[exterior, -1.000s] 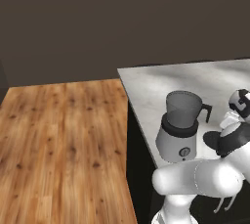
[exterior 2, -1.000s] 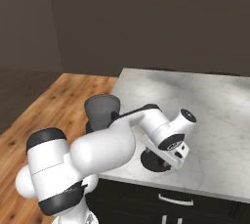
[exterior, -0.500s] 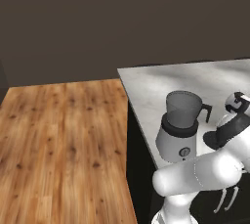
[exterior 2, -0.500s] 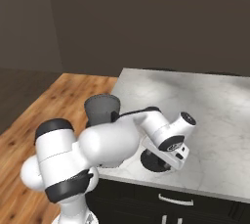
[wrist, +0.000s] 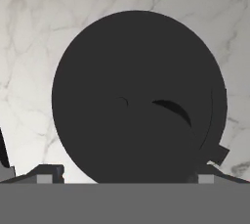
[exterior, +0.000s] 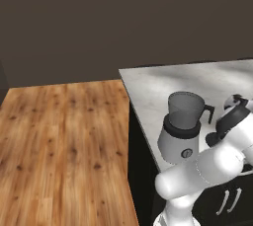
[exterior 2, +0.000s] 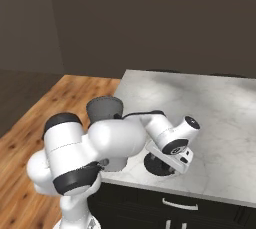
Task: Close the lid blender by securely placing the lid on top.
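marble counter [exterior 2: 220, 108] on dark cabinets, at the corner of a wood-floored kitchen with dark walls. the lid [wrist: 139, 96] lies flat on the counter directly beneath the gripper [wrist: 122, 181], its round black face squarely along the hand's line of sight, with a small tab at its lower right edge; being a disc, it has no long axis to align with. in the right base view the lid [exterior 2: 159, 165] shows as a dark disc under the hand, just beside the blender [exterior: 183, 129] on its right. the blender stands upright near the counter's front edge, its jar mouth uncovered. the arm reaches forward and folds down, wrist low over the counter. the finger tips [wrist: 46, 174] stand wide apart at either side of the lid, so the gripper reads as spread and holding nothing; whether they touch the lid cannot be told.
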Robot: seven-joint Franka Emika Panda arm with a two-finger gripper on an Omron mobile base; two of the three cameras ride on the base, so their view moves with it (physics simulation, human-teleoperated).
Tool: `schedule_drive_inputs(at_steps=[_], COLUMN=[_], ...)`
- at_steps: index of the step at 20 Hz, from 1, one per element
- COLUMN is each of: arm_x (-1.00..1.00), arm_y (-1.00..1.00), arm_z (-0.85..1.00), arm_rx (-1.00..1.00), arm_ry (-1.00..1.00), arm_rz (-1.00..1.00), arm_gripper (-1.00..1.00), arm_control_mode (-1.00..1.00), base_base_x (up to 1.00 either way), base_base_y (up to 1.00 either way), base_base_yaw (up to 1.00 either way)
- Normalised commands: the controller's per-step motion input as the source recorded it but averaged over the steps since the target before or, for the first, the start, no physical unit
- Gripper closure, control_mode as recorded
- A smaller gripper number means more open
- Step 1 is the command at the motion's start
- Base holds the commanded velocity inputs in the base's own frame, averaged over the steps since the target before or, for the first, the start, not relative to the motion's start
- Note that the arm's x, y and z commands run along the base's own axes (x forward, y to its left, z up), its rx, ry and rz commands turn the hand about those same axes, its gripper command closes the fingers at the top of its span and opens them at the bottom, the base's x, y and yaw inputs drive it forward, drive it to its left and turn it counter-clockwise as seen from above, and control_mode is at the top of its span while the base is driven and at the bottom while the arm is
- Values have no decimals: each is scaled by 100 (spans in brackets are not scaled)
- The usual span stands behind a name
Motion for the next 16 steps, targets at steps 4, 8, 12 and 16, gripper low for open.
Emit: schedule_drive_inputs(at_steps=[4,8,12,16], arm_x=[13,8,4,1], arm_y=[0,0,0,0], arm_z=[-8,0,0,0], arm_rx=[0,0,0,0], arm_ry=[0,0,0,0], arm_rz=[1,1,1,1], arm_gripper=[-100,-100,-100,-100], arm_control_mode=[-100,-100,-100,-100], base_base_x=[0,0,0,0], base_base_y=[0,0,0,0], base_base_yaw=[0,0,0,0])
